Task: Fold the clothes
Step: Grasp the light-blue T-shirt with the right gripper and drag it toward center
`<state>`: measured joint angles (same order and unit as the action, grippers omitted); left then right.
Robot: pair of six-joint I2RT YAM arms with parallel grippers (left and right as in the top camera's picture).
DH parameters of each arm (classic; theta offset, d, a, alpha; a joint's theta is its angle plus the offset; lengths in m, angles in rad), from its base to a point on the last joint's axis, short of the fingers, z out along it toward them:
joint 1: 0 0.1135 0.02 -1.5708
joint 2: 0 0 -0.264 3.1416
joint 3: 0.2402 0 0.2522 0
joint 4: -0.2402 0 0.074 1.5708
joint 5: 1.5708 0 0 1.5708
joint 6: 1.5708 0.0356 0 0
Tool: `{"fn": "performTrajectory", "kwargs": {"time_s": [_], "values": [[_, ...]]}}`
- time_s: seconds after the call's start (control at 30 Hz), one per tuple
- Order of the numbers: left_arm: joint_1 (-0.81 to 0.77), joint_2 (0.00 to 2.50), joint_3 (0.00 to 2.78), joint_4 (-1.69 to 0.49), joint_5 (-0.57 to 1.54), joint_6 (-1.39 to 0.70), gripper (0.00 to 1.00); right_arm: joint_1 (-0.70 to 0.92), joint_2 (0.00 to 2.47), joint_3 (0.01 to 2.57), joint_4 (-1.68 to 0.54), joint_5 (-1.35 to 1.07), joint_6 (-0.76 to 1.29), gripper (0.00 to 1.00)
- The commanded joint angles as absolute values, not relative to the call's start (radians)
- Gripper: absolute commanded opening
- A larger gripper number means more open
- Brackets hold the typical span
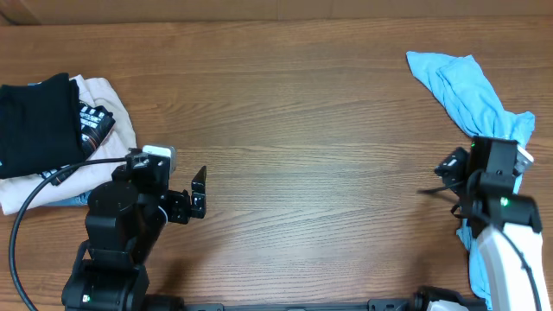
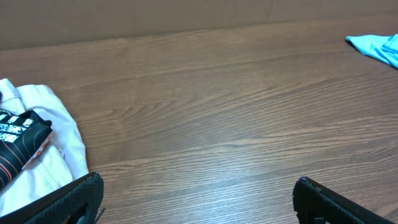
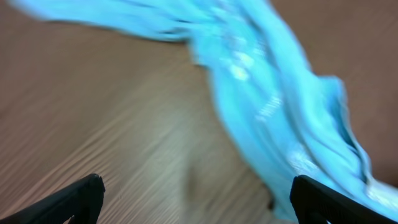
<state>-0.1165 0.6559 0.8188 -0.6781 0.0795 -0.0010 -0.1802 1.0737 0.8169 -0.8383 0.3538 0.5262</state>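
Observation:
The clothes, a light sky-blue T-shirt (image 1: 462, 86), lie crumpled in a long strip along the table's right side, running under my right arm. It fills the upper right of the blurred right wrist view (image 3: 273, 106) and shows as a corner at the far right of the left wrist view (image 2: 376, 46). My right gripper (image 1: 445, 177) is open and empty, just left of the shirt's lower part. My left gripper (image 1: 197, 197) is open and empty over bare wood at the left, far from the shirt.
A pile of folded garments sits at the left edge: a black one (image 1: 34, 121) on top of a cream one (image 1: 108, 108), also seen in the left wrist view (image 2: 46, 143). A black cable (image 1: 52, 186) loops beside the left arm.

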Motion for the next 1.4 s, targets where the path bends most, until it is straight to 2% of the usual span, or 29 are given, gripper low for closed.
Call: {"fn": "performTrajectory", "kwargs": {"time_s": [0.0, 0.37, 0.7, 0.77, 0.8, 0.83, 0.93, 1.03, 1.17, 1.37], "values": [[-0.117, 0.654, 0.842, -0.677, 0.105, -0.008, 1.0, -0.289, 1.211, 0.804, -0.845, 0.347, 0.659, 1.0], [-0.117, 0.654, 0.842, -0.677, 0.105, -0.008, 1.0, -0.339, 1.552, 0.804, -0.789, 0.294, 0.659, 1.0], [-0.117, 0.654, 0.842, -0.681, 0.105, -0.007, 1.0, -0.34, 1.598, 0.745, -0.735, 0.374, 0.658, 0.97], [-0.117, 0.654, 0.842, -0.681, 0.105, -0.007, 1.0, -0.343, 1.598, 0.714, -0.704, 0.374, 0.659, 0.9], [-0.117, 0.654, 0.842, -0.68, 0.105, -0.007, 1.0, -0.344, 1.598, 0.697, -0.687, 0.374, 0.659, 0.79], [-0.117, 0.654, 0.842, -0.68, 0.105, -0.007, 1.0, -0.344, 1.597, 0.686, -0.676, 0.373, 0.659, 0.73], [-0.117, 0.654, 0.842, -0.678, 0.105, -0.007, 1.0, -0.344, 1.597, 0.662, -0.654, 0.378, 0.659, 0.61], [-0.117, 0.654, 0.842, -0.677, 0.105, -0.007, 1.0, -0.344, 1.597, 0.661, -0.655, 0.385, 0.659, 0.33], [-0.117, 0.654, 0.842, -0.677, 0.105, -0.007, 1.0, -0.344, 1.597, 0.661, -0.656, 0.385, 0.658, 0.06], [-0.117, 0.654, 0.842, -0.676, 0.104, -0.007, 1.0, -0.331, 1.59, 0.696, -0.669, 0.332, 0.604, 0.04]]}}
